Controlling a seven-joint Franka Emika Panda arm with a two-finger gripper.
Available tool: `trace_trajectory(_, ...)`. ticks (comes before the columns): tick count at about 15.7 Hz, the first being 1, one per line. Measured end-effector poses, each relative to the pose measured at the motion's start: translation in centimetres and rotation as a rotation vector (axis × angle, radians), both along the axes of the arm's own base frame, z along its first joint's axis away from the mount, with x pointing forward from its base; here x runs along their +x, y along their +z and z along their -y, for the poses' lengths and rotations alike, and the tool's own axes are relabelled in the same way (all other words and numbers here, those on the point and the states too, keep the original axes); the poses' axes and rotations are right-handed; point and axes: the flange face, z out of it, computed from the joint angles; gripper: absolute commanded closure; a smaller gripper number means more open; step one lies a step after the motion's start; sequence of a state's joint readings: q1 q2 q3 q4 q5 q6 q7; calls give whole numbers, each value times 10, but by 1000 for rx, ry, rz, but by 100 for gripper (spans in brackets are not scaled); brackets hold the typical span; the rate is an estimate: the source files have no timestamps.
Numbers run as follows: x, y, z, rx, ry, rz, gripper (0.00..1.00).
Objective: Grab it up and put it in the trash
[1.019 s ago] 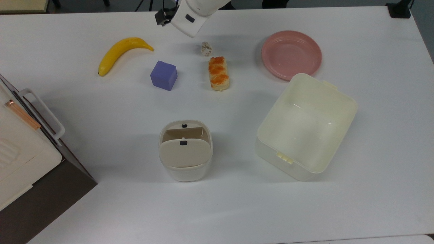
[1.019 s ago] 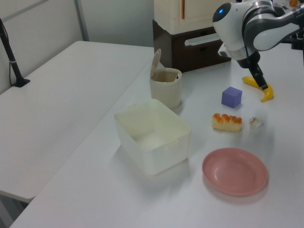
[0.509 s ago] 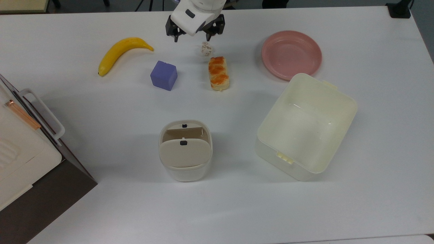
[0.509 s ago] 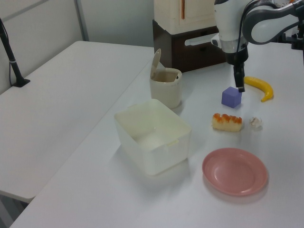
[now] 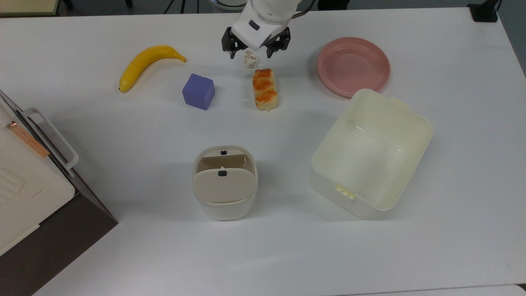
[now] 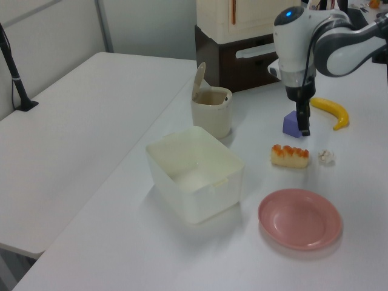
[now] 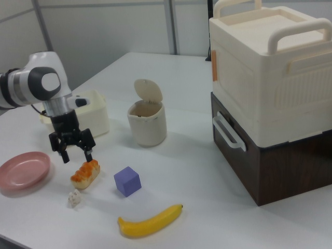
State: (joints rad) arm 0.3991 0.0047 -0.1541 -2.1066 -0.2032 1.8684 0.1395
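Banana (image 5: 148,62): idle at the top view's left.
Purple cube (image 5: 198,91): a bystander.
Trash (image 5: 224,182): lid tilted, mouth partly open for the drop.
Gripper (image 5: 255,52): jaws apart, raised above the wad, apparently lining up a grasp.
Paper wad (image 5: 250,60): on the table, just beside the bread stick (image 5: 265,89).
Pink plate (image 5: 353,65): unused.

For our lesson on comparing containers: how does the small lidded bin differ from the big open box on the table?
The bin is small, rounded and taller than it is wide; the box is much larger, rectangular and low. The bin carries a beige swing lid, tipped up in the right view; the box has no lid on it. The bin stands square in the top view; the box sits turned at an angle. Both are pale plastic.
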Motion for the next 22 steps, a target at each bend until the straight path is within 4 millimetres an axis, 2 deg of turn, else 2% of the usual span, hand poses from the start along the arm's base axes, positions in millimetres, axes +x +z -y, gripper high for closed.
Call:
trace_trajectory(4, -14, -20, -22, -30, 60, -39, 7)
trace_trajectory(6, -22, -32, -26, -59, 87, -61, 8)
trace_trajectory(10, -31, -44, -21, -125, 123, -96, 9)
trace_trajectory(15, -36, -49, -14, -160, 128, -126, 17)
trace_trajectory(16, -38, -52, -13, -167, 131, -132, 11)
trace_trajectory(17, -41, -56, -12, -175, 135, -141, 9)
trace_trajectory(22, -47, -73, -11, -189, 141, -179, 9)
